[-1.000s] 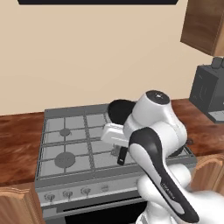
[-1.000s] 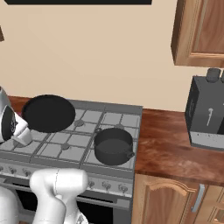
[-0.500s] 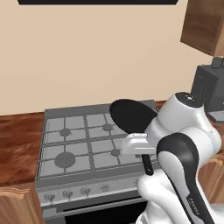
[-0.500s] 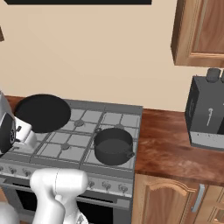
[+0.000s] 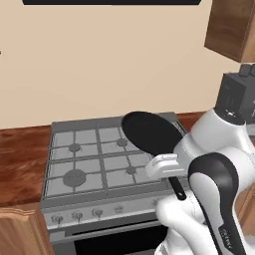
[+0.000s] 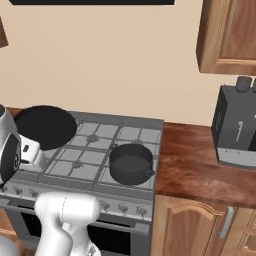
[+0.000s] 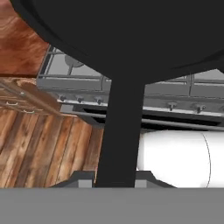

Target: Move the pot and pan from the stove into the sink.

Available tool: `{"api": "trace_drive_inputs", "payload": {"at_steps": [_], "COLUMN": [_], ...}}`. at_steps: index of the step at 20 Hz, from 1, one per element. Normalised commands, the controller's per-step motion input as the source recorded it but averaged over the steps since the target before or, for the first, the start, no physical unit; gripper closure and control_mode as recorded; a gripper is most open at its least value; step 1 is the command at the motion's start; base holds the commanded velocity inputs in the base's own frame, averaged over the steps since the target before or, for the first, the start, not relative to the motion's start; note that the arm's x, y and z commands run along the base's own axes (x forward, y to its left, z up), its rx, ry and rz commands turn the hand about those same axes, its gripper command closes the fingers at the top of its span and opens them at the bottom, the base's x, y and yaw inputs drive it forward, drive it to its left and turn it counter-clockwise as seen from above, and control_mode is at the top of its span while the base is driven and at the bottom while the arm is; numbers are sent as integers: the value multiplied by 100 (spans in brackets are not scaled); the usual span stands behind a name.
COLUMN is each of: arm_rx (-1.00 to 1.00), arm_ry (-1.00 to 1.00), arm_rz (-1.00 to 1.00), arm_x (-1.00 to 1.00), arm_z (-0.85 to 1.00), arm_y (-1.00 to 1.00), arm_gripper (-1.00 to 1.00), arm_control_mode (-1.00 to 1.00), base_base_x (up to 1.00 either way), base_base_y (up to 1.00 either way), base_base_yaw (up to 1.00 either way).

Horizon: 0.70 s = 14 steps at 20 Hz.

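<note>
Item: pan (image 5: pixel 151 133). Flat black frying pan, lifted clear of the stove (image 5: pixel 94 159) and carried above its grates. Long axis runs from the round bowl, at the far end, down along the thin handle to the near end; in the left base view the bowl sits up and left over the right-hand burners, the handle slanting down and right toward the robot. In the hand view the handle rises straight from the bottom edge to the bowl's dark inside. Bowl appears empty.

Item: pot (image 6: pixel 131 162). Short dark grey pot, upright on the front right burner in the right base view, loop handle at its side. Interior looks empty. Well apart from the pan.

Item: end effector (image 5: pixel 162 167). Narrow, clamped on the pan's handle a short way behind the bowl; the handle's tail sticks out beyond it on the near side.

Item: tabletop (image 6: pixel 200 165). Brown wood, flanking the stove; a dark appliance (image 6: pixel 235 127) stands on it at right.
</note>
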Motion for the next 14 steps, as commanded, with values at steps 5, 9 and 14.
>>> {"api": "trace_drive_inputs", "payload": {"at_steps": [5,9,14], "arm_rx": [0,0,0], "arm_ry": [0,0,0], "arm_rz": [0,0,0], "arm_x": [0,0,0], "arm_z": [0,0,0], "arm_y": [0,0,0], "arm_gripper": [100,100,100], "arm_control_mode": [100,100,100], "base_base_x": [-74,-65,-25], "base_base_y": [0,-8,-20], "base_base_yaw": [3,0,-22]}}
